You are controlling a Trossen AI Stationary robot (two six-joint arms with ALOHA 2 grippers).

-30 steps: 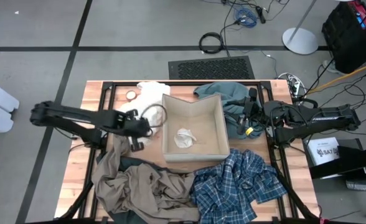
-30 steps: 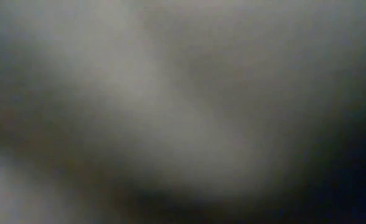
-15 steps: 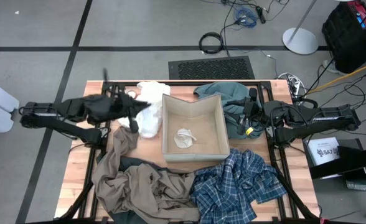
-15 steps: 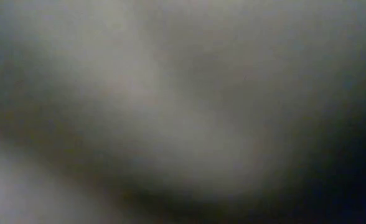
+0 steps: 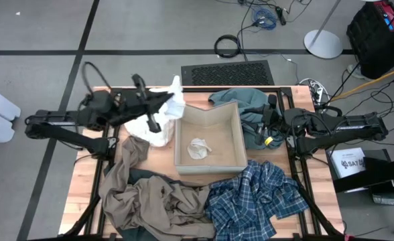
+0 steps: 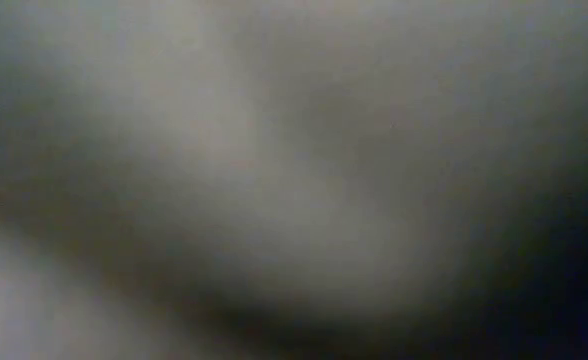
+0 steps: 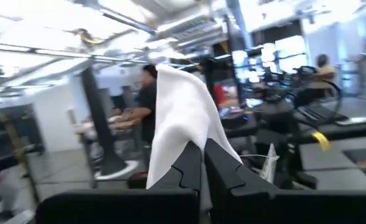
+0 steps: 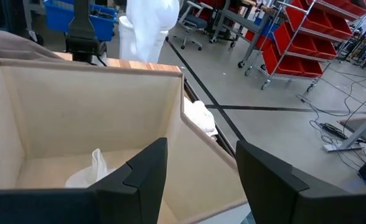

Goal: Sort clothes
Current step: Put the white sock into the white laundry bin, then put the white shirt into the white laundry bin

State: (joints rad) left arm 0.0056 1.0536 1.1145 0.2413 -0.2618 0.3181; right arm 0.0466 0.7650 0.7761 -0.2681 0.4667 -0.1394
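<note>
High view, items listed relative to the cardboard box [image 5: 208, 137], which sits open-topped at the middle of the wooden table [image 5: 90, 191].

Left gripper [image 5: 165, 98]: raised at the box's far-left corner, fingers pinched tight on the white garment [image 5: 162, 114]. The cloth hangs from the fingertips in a bunch just outside the box's left wall. In the left wrist view the fabric [image 7: 180, 124] stands up in a peak between the two dark fingers [image 7: 186, 171].

Small white item [image 5: 199, 148]: lying crumpled on the box floor; it also shows low inside the box in the right wrist view [image 8: 91, 172].

Right gripper [image 5: 263, 128]: waiting just off the box's right wall, over the teal-grey garment [image 5: 240, 100], fingers spread apart and holding nothing, as the right wrist view [image 8: 198, 168] shows.

Teal-grey garment: heaped beyond the box's far-right corner and along its right side.

Plaid garment [image 5: 254, 197]: spread at the box's near-right corner.

Khaki-tan garment [image 5: 150, 201]: piled at the box's near-left side, one arm of it reaching up along the left wall.

Low view: blurred throughout; nothing can be told from it.
</note>
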